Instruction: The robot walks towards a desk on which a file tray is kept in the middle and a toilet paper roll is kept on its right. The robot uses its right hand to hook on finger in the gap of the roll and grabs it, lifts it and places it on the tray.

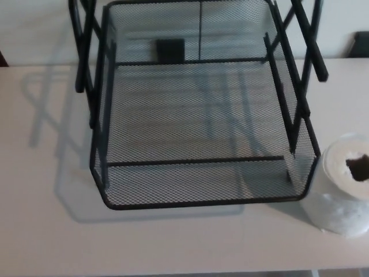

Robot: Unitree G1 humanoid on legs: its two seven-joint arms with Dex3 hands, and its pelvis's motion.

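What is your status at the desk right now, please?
Both hands out of view. Roll upright on desk, beside tray, right of it. Tray empty. Nothing in the way.

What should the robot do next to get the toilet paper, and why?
Probably bring its right hand in over the roll and aim a finger at the dark hole on top. The roll stands upright on the desk, just right of the tray, with its hole facing up. Neither hand shows yet, and the tray is empty.
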